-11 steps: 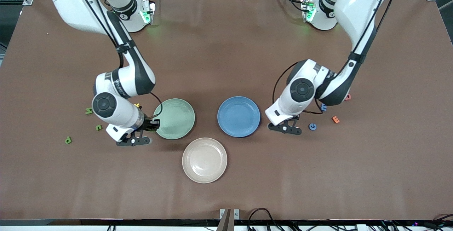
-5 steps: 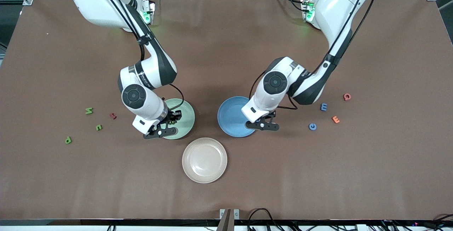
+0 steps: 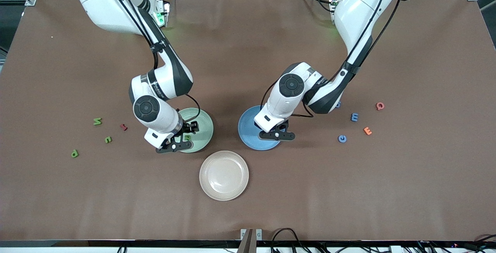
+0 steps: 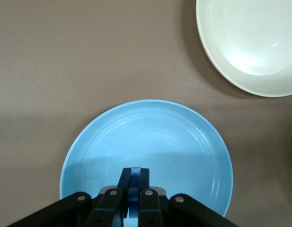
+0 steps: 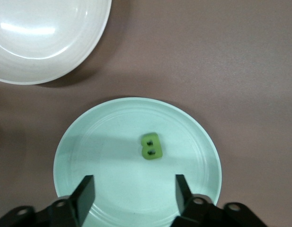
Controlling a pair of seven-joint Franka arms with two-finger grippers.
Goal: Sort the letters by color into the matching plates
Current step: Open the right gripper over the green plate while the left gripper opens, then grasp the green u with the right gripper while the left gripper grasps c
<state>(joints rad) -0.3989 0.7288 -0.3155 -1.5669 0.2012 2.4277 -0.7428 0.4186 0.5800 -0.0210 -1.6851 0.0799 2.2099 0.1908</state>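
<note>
My right gripper [image 5: 135,191] hangs open over the pale green plate [image 5: 89,156], and a green letter [image 5: 151,146] lies flat on that plate, free of the fingers. In the front view the right gripper [image 3: 182,138] is over the part of the green plate [image 3: 201,123] nearest the camera, with the green letter [image 3: 188,137] beside it. My left gripper [image 4: 135,182] is shut on a blue letter [image 4: 135,176] above the blue plate [image 4: 146,137]. The front view puts the left gripper [image 3: 279,131] over the blue plate [image 3: 248,129].
A beige-pink plate [image 3: 224,175] lies nearer the camera between the two plates. Three green letters [image 3: 97,121] and a red one [image 3: 123,126] lie toward the right arm's end. Blue letters [image 3: 342,138], an orange one [image 3: 367,130] and a red one [image 3: 380,105] lie toward the left arm's end.
Both arms swung in from beside their plates to over them. The right gripper opened and its green letter now lies on the green plate. The left gripper stays shut on the blue letter.
</note>
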